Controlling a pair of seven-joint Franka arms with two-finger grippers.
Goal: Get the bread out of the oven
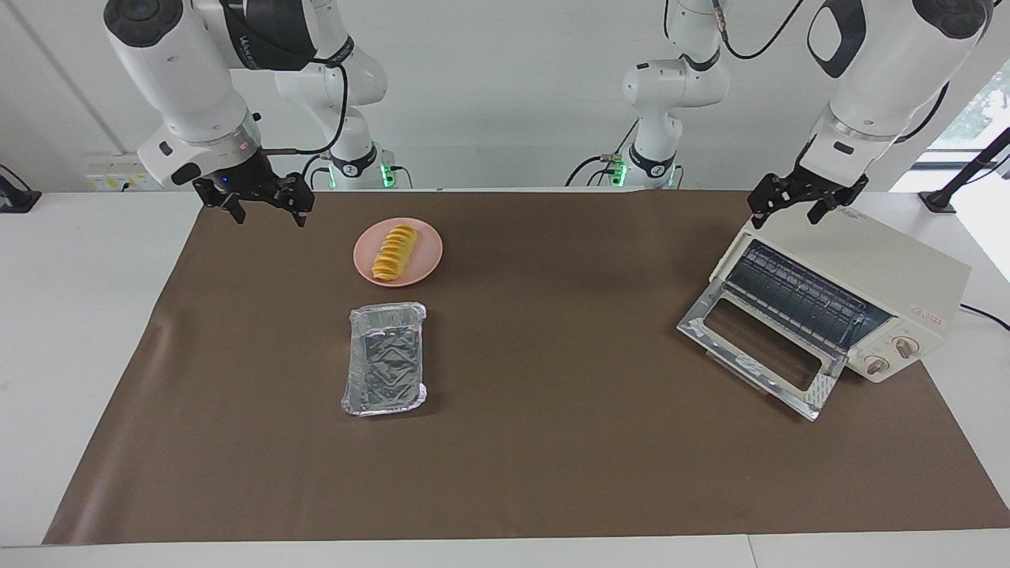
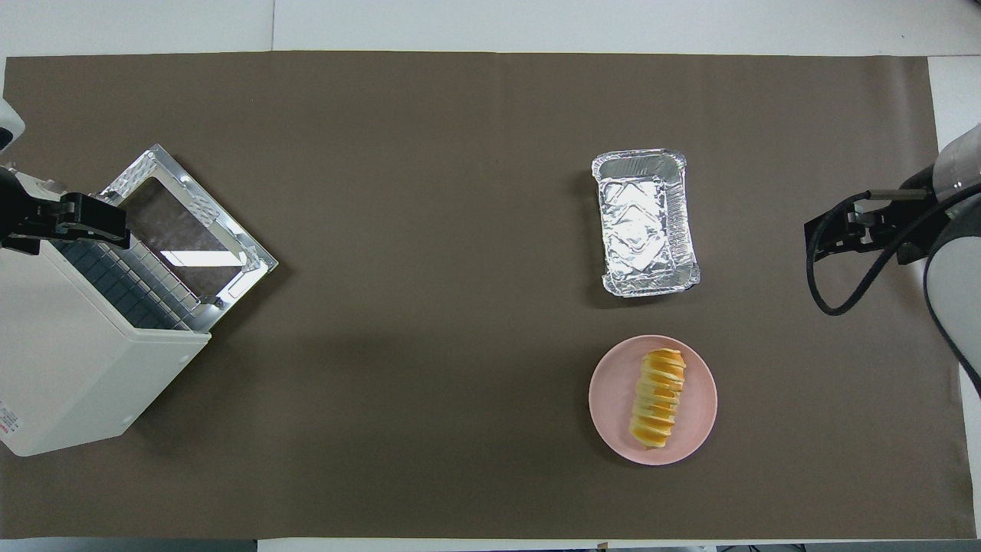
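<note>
The bread (image 1: 394, 252) lies on a round pink plate (image 1: 427, 264), also seen in the overhead view as the bread (image 2: 657, 399) on the plate (image 2: 699, 425). The cream oven (image 1: 884, 260) stands at the left arm's end of the table with its door (image 1: 757, 347) dropped open. Its dark wire rack (image 1: 805, 304) is bare. My left gripper (image 1: 789, 211) is open and empty over the oven's top corner. My right gripper (image 1: 267, 214) is open and empty, up in the air over the mat's edge, beside the plate toward the right arm's end.
A rectangular silver foil tray (image 1: 352, 364) sits empty on the brown mat (image 1: 552, 457), just farther from the robots than the plate. The oven's open door (image 2: 191, 230) juts out over the mat toward the table's middle.
</note>
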